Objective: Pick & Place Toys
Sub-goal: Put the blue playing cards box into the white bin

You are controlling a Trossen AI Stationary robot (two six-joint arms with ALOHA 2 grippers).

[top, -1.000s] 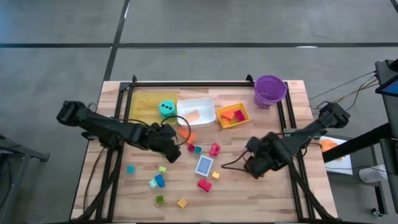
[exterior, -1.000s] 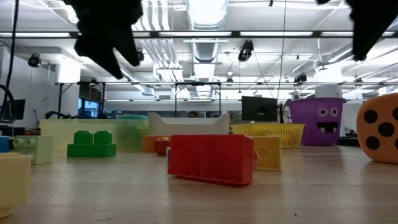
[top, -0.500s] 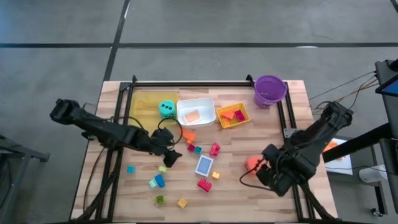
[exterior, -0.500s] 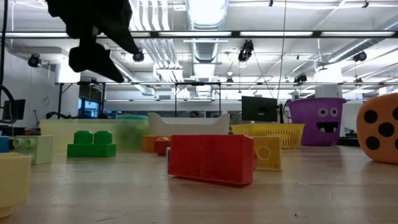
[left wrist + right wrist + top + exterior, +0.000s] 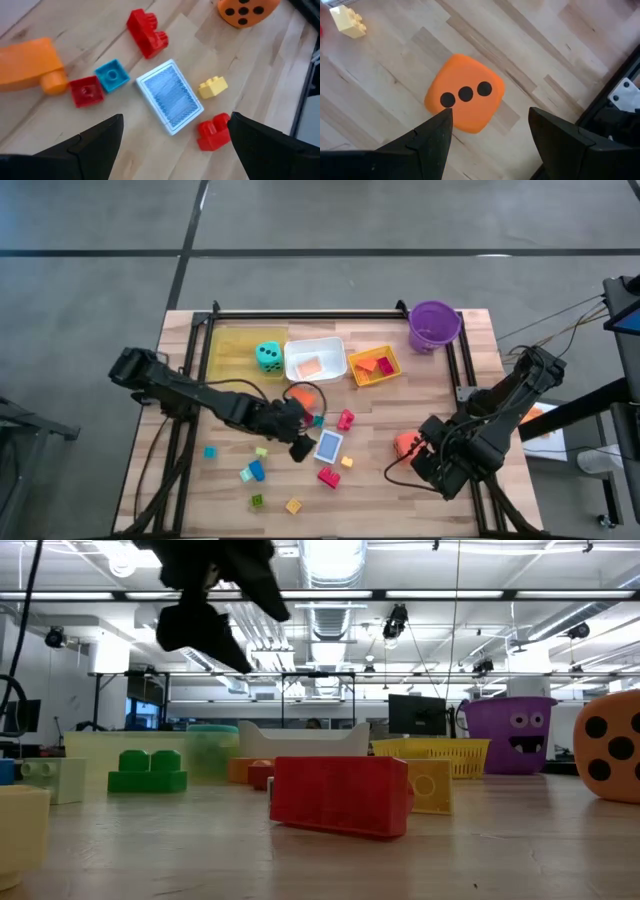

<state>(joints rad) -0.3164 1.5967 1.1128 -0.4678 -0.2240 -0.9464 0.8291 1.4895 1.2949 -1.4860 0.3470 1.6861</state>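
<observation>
Above blue card (image 5: 170, 97), left tool (image 5: 172, 137) wide open

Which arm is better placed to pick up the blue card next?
Left. The left pincer hangs open just beside the blue card, which lies mid-view in its wrist view. The right pincer is off by the table's right edge, open over the orange die.

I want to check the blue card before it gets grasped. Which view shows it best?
The left wrist view: the blue card lies flat, filling the middle between the open left pincer's fingers. The high view shows it small beside that pincer. The right wrist view shows only a sliver of it, and I cannot make it out in the low view.
</observation>
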